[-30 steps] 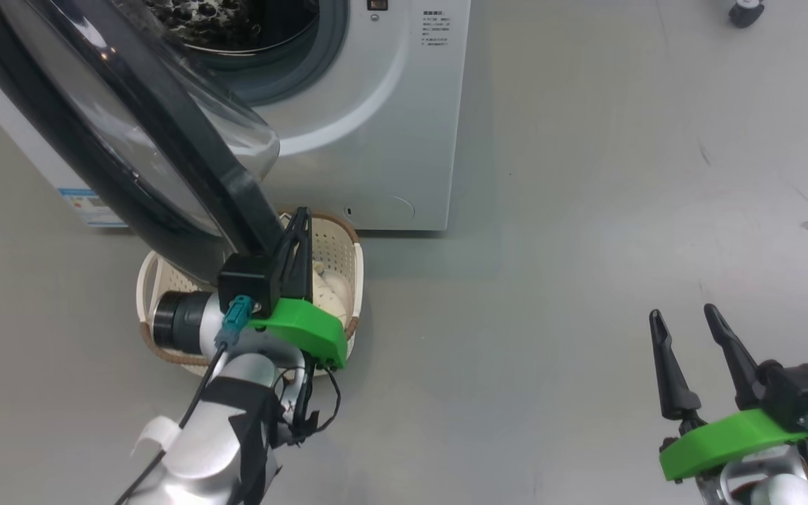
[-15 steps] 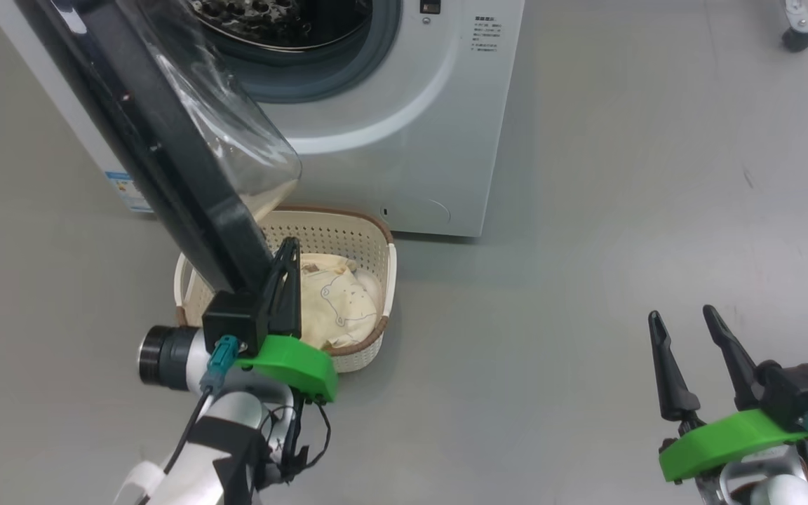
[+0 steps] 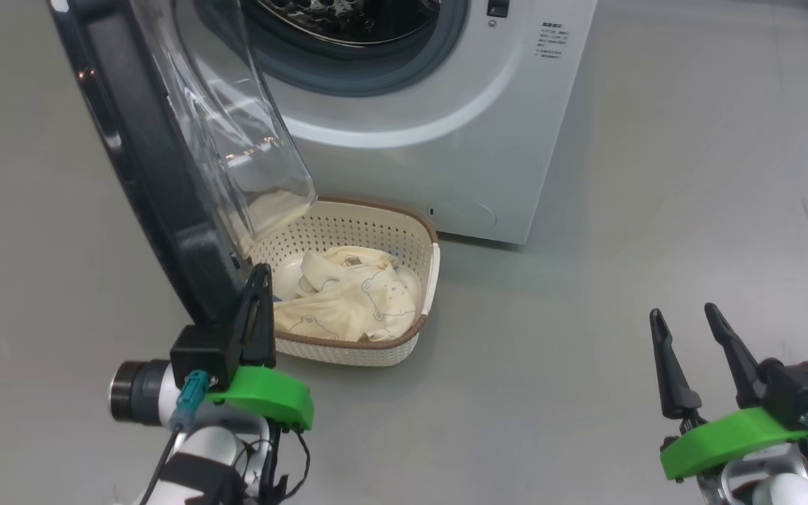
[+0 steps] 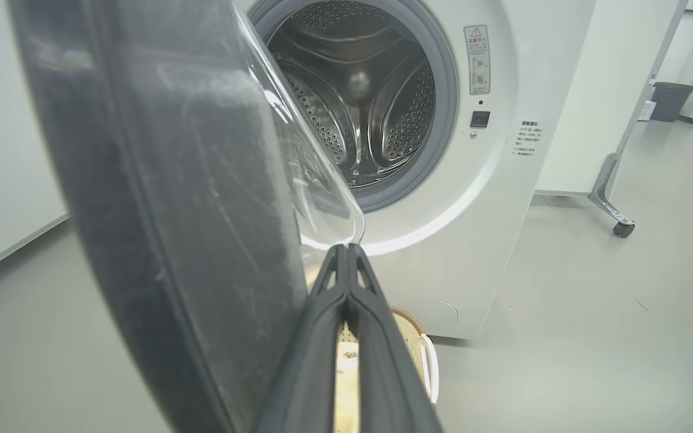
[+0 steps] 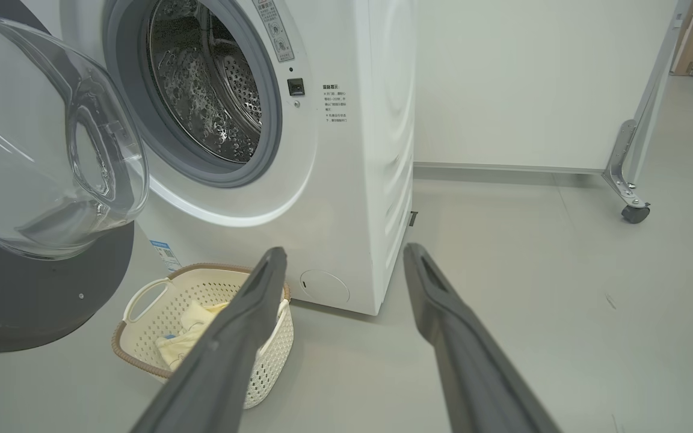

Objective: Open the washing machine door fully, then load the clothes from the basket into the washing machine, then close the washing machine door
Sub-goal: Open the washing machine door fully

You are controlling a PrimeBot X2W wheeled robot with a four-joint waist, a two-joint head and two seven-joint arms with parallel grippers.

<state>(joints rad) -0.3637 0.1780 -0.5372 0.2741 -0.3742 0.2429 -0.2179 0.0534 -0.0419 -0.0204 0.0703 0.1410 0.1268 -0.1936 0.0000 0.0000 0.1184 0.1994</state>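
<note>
The left pincer (image 3: pixel 260 270) is shut tight, with its two fingers pressed together and nothing between them. It sits right by the bottom edge of the washing machine door (image 3: pixel 151 175), at 5 o'clock from it in the head view. I cannot tell if it touches the black rim. In the left wrist view the shut fingers (image 4: pixel 322 325) run up beside the door's rim, and the tips end by the clear glass bump.

At 3 o'clock from this pincer the basket (image 3: pixel 369 344) sits on the grey floor (image 3: pixel 586 315). The clothes (image 3: pixel 348 301) lie inside it, soft and cream-yellow. The washing machine (image 3: pixel 446 154) stands just behind the basket, at 12 o'clock, with its door swung out and its shiny drum (image 4: pixel 370 102) showing.

The right pincer (image 3: pixel 682 310) is spread wide and holds nothing. It hangs over bare floor at 4 o'clock from the basket, well apart.
</note>
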